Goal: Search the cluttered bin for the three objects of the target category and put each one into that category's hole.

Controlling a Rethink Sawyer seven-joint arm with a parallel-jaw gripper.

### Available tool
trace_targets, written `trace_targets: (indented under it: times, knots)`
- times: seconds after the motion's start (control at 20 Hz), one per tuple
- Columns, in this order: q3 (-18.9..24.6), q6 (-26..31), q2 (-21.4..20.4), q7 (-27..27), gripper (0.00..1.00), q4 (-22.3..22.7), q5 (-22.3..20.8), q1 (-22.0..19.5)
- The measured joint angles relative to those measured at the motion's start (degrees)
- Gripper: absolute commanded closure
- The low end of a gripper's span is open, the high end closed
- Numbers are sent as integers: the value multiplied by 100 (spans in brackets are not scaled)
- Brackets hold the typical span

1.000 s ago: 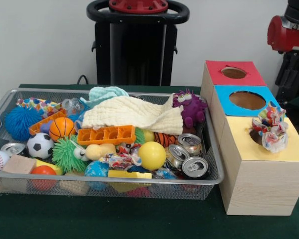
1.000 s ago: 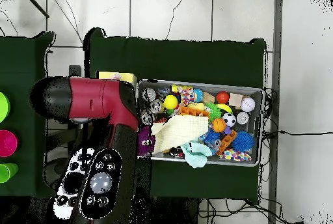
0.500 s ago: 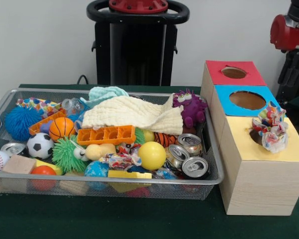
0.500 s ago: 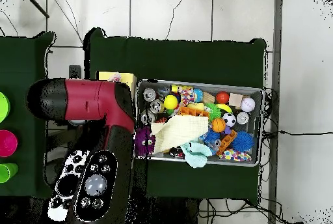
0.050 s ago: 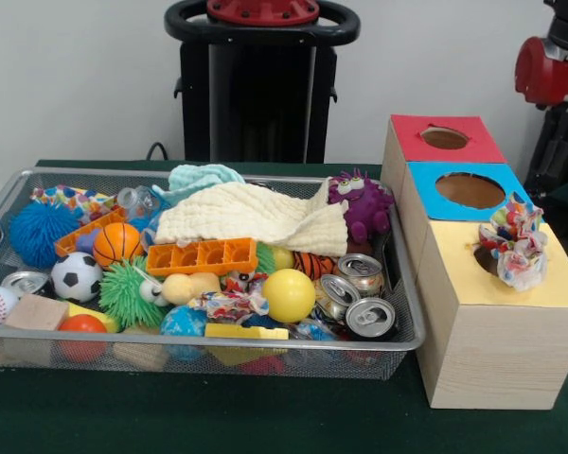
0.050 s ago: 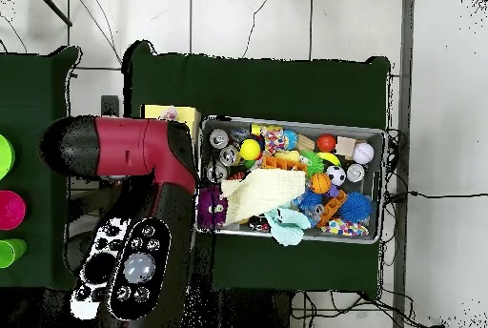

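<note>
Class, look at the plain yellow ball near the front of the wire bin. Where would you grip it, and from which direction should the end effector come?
Grip the yellow ball across its widest part, coming straight down from above. Its rounded top is exposed, while the cans crowd one side and the patterned fabric scrunchie the other, so a sideways approach looks blocked. Because it is smooth and round, a grip above the middle would likely slip off.

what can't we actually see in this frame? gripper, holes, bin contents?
- Gripper: neither view shows all of it. The front view has only part of the arm and gripper at the right edge; overhead, the arm covers the box.
- Yellow hole: front view, blocked by the patterned cloth lying in it.
- Under the cream cloth: hidden in both views.
- Bin bottom layer: buried under toys and cans.
</note>
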Motion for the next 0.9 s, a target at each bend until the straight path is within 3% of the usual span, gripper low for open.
trace_targets:
  times: [0.3, 0.9]
  knots:
    - [1, -450, 190, 0, 100, -1, 1, 0]
    - [2, -733, 532, 0, 100, -2, 8, -1]
